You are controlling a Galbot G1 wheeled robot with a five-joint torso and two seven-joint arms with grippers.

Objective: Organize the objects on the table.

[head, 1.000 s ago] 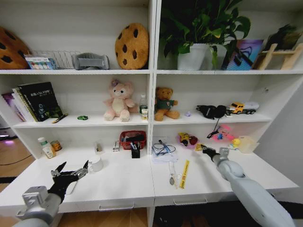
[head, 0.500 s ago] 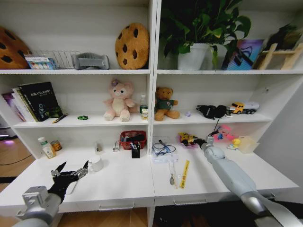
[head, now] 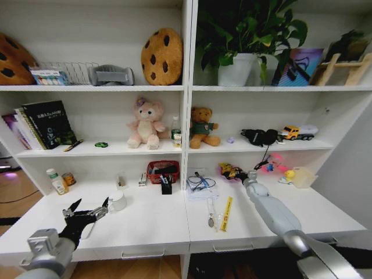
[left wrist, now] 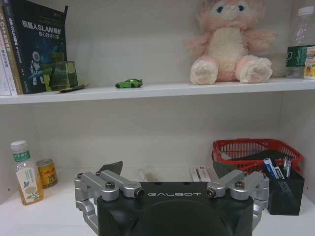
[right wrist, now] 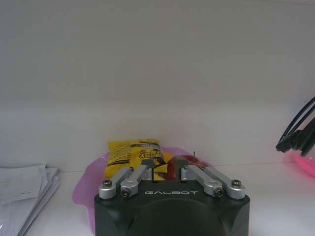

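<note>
Left gripper (head: 87, 214): parked well above the near-left part of the table (head: 145, 224), fingers spread wide, holding nothing; it looks idle, kept clear so the other arm can work. A white cup (head: 118, 201) stands just beyond its right fingertip. From the left wrist view the green toy car (left wrist: 129, 83) sits on the shelf above and ahead of this gripper, well apart from it, next to a dark pen (left wrist: 73, 88) by the books (left wrist: 37, 46). The red basket (left wrist: 256, 150) and the black pen holder (left wrist: 283, 191), with pens standing in it, lie ahead and off to the gripper's right on the table.

Right gripper (right wrist: 167, 174): stretched forward to the back of the table, right up against a pink dish (right wrist: 96, 179) holding a yellow snack packet (right wrist: 133, 155) and something red (right wrist: 189, 162). Fingers drawn in close with a narrow gap left; packet sits just beyond the tips; cannot tell whether anything is pinched. Judgement: a release of the packet. A paper stack (right wrist: 24, 187) lies to its left, black cables (right wrist: 298, 130) to its right
</note>
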